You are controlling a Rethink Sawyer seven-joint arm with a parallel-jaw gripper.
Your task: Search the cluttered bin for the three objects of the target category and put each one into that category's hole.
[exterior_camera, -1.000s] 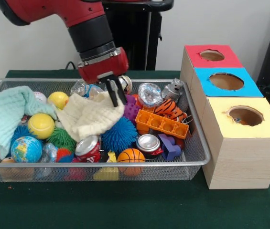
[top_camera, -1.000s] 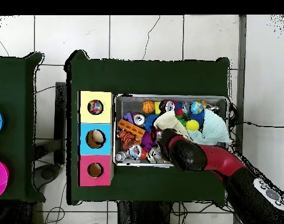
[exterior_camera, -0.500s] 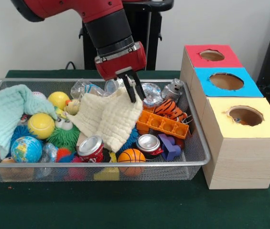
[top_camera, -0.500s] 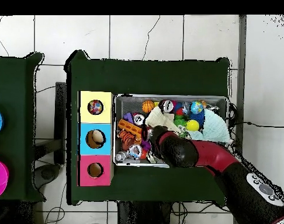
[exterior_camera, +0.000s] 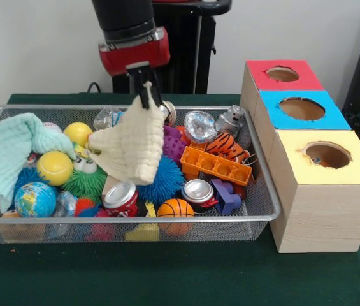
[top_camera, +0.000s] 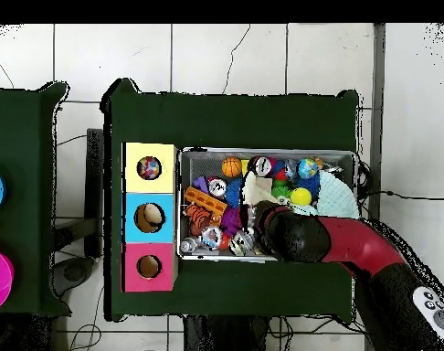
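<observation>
My gripper [exterior_camera: 146,95] is shut on the top corner of a cream cloth [exterior_camera: 132,146], which hangs above the middle of the wire bin [exterior_camera: 135,221]. Under it lie a blue spiky ball [exterior_camera: 165,180], a green spiky ball with eyes [exterior_camera: 83,180] and a red soda can [exterior_camera: 121,196]. Three boxes stand right of the bin, with a red-topped hole [exterior_camera: 282,74], a blue-topped hole [exterior_camera: 301,108] and a yellow-topped hole [exterior_camera: 327,154]. In the overhead view the arm [top_camera: 299,235] covers the gripper, and the cream cloth [top_camera: 256,189] shows beside it.
Also in the bin are a mint cloth [exterior_camera: 7,153], two yellow balls [exterior_camera: 55,167], a globe ball [exterior_camera: 35,199], a basketball [exterior_camera: 175,210], a second can [exterior_camera: 199,190], an orange tray [exterior_camera: 216,166], a tiger toy [exterior_camera: 227,145] and a crumpled silver can [exterior_camera: 200,124].
The gripper has risen and swung left in the front view, carrying the cream cloth up off the pile. The blue and purple spiky toys beneath show again.
</observation>
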